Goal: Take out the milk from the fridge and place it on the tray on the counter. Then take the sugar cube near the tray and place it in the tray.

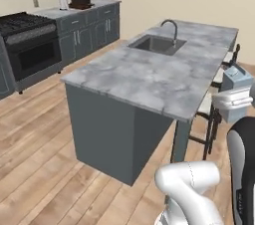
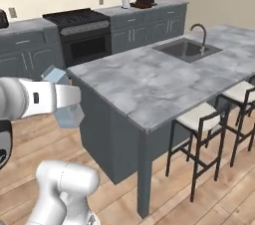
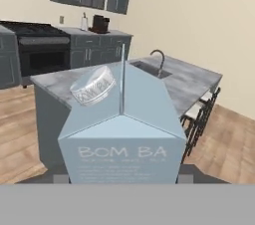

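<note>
Holding the milk (image 3: 122,129) in my pincer (image 2: 67,102), I have it raised in the air beside the island table (image 2: 149,82), clear of the floor. The jaws sit partway apart, clamped on the carton's sides; in the right base view its pale blue body (image 2: 62,97) shows above and below my white hand, and in the left base view it sits at the far right edge (image 1: 235,77). The hand view looks straight at its gabled top and round cap (image 3: 93,85).

My judgement is that the carry is underway and the placing is not yet done. No tray or sugar cube is visible on this marble top, which carries a sink (image 2: 187,49) and tap (image 2: 199,32). So the first risk is setting the milk down on the wrong surface because I take this table for the target.

The second risk is the carton itself. It blocks the lower middle of my hand view, so I cannot see what lies under or just ahead of it. Swinging it blind could knock it against the table edge or the stools (image 2: 204,119). A bump there could twist the carton in my grip or tip it out.
</note>
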You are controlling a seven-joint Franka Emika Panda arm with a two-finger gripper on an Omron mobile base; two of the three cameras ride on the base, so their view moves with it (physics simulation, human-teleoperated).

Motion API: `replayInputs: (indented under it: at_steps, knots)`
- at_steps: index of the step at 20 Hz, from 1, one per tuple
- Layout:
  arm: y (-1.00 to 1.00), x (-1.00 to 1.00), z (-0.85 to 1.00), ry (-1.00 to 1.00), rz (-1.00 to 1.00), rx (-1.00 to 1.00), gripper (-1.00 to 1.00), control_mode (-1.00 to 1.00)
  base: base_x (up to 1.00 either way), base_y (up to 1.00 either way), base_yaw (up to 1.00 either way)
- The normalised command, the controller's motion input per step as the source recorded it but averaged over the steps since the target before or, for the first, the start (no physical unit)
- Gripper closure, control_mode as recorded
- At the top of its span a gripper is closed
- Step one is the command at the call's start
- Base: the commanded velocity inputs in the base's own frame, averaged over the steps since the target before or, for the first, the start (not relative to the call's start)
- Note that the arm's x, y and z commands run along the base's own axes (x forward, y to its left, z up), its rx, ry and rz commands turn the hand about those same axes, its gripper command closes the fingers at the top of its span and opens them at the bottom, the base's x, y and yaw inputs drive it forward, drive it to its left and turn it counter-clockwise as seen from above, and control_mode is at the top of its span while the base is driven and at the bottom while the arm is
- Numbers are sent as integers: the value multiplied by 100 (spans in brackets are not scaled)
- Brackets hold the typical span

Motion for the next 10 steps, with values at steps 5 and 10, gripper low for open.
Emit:
replayInputs:
  at_steps: [5,10]
  knots:
    - [0,0,0,0,0,0,100,100,69,100,-35]
    - [0,0,0,0,0,0,100,100,34,100,-28]
